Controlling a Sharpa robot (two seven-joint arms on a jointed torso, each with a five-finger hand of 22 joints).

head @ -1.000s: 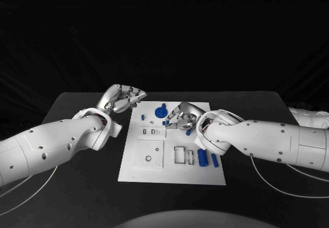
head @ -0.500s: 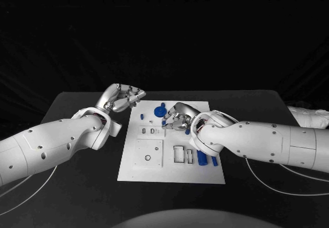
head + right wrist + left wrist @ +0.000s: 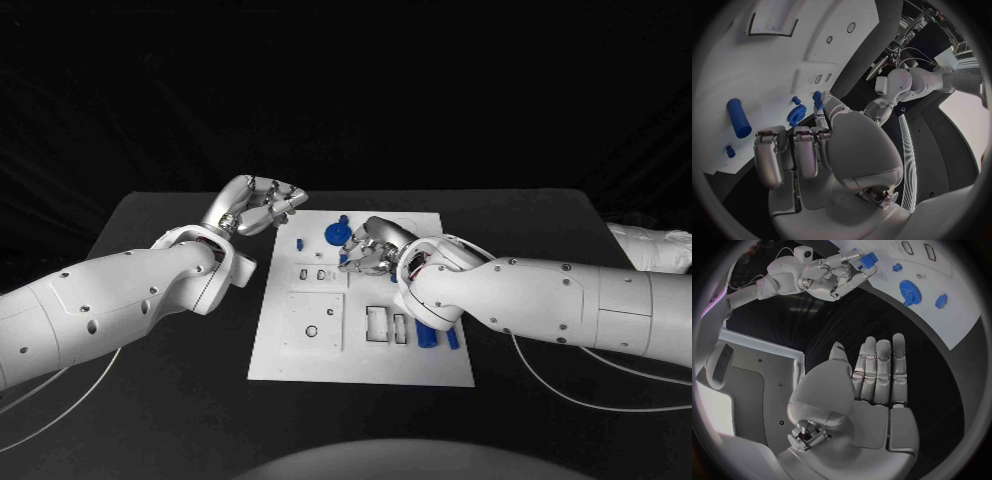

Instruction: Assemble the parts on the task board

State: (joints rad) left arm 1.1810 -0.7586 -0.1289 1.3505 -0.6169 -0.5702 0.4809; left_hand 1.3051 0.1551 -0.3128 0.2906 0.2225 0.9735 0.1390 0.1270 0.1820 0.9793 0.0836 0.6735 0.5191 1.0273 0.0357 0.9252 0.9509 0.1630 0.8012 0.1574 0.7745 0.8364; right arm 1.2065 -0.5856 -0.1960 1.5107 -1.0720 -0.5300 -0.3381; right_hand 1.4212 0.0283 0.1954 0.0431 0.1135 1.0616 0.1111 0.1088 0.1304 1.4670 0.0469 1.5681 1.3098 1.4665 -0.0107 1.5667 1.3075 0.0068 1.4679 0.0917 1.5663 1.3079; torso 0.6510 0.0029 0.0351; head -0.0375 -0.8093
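1. Task board, white, lies at frame centre in the head view; a blue gear sits near its top edge, a blue cylinder at lower right.
2. Left wrist view: the left hand has flat, straight fingers and holds nothing.
3. Right wrist view: the right hand pinches a small blue part above the board.

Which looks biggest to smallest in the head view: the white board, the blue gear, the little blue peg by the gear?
1. task board
2. blue gear
3. small blue peg
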